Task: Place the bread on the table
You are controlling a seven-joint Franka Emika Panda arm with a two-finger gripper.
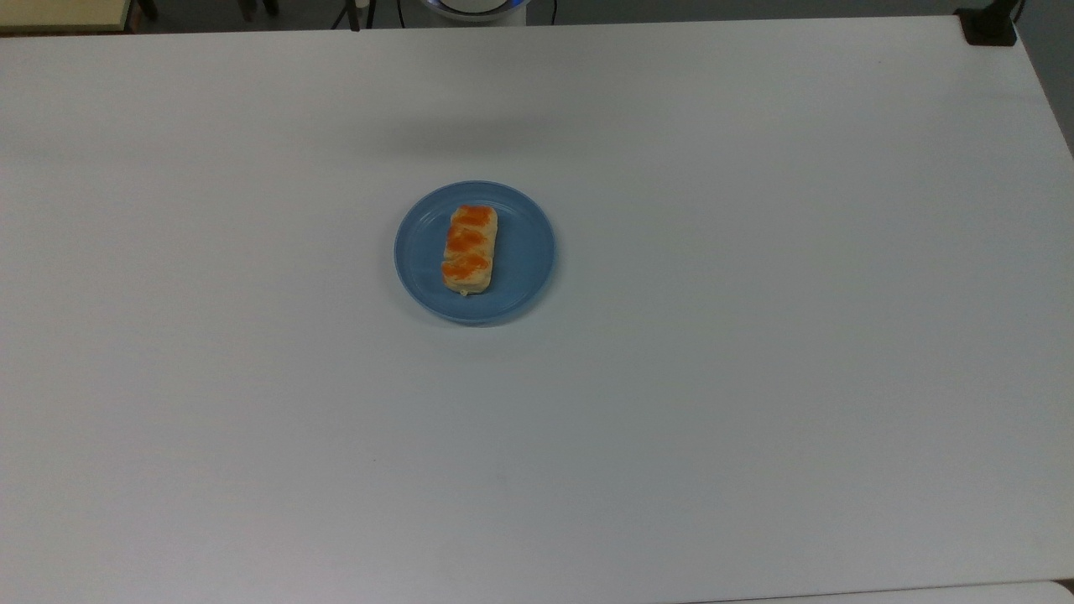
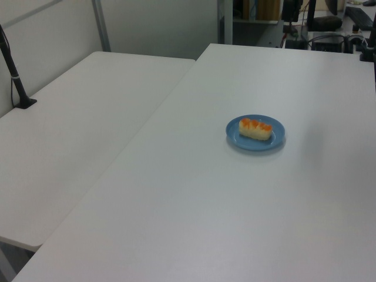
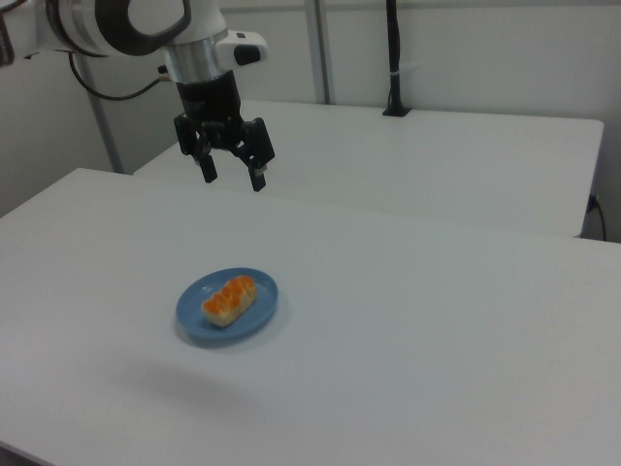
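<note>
The bread (image 1: pixel 469 249) lies flat in the blue plate (image 1: pixel 522 252), alone in the dish, three orange patches up, its long axis running twelve to six in the top view and sitting a touch towards nine o'clock of the dish's centre. The plate rests on the table (image 1: pixel 755 377), bare white surface all round it. In the right view the gripper (image 3: pixel 233 178) hangs in the air at about twelve o'clock from the plate (image 3: pixel 192 316), well apart from the bread (image 3: pixel 229 299), fingers (image 3: pixel 208 167) spread wide and pointing down, released, grasping nothing. In the left view a second table (image 2: pixel 76 135) adjoins at nine o'clock.
</note>
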